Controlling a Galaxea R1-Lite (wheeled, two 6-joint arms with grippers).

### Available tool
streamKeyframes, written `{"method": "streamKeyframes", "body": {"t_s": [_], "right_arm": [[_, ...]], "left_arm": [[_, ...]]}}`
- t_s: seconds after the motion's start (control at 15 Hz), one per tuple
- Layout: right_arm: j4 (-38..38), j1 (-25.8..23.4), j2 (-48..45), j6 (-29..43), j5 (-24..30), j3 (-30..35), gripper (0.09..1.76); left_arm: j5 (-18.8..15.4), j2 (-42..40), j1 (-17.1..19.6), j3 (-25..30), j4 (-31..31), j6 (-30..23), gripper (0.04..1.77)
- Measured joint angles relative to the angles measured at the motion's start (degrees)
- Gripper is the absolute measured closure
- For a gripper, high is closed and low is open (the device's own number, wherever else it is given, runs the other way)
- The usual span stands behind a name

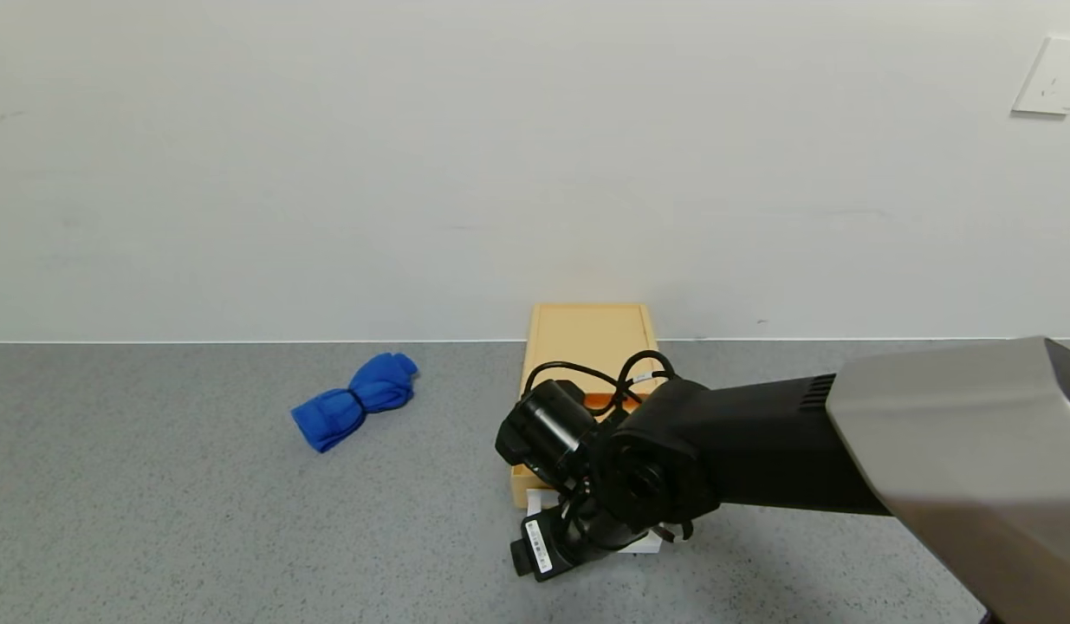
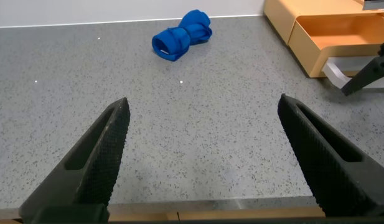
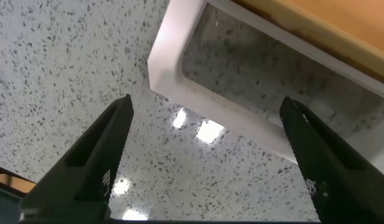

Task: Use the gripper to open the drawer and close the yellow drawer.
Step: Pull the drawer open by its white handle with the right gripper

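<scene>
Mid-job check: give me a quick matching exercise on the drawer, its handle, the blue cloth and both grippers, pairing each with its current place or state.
Things:
1. drawer
2. white handle
3. blue cloth
4. left gripper

States:
A. bunched on the counter, on the robot's left
B. open above bare counter, away from the box
C. pulled partly out
D. just ahead of the open right gripper, not gripped

Pairs: 1-C, 2-D, 3-A, 4-B

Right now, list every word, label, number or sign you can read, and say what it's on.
No text here is legible.
White barcode label on the right gripper: printed marks, too small to read.
Wall socket plate: no readable marking.
Drawer, its white handle and the blue cloth: no lettering visible.
</scene>
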Motion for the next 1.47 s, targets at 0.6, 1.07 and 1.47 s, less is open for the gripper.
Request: {"method": "streamKeyframes", "body": {"t_s": [0.6,1.07,1.47], "right_arm": [[-0.3,2.34,-1.61,6.42,-0.66,2.18,0.14],[-0.11,4.22,-3.25,8.77,-0.69,4.33,0.14],[0.2,4.47,-6.1,8.55,-4.44,4.27,0.14]], "left_arm": [[-0.02,0.0,0.0,0.0,0.0,0.0,0.09],[-0.02,-0.02,0.0,0.0,0.0,0.0,0.09],[-0.02,-0.02,0.0,0.0,0.0,0.0,0.09]]}}
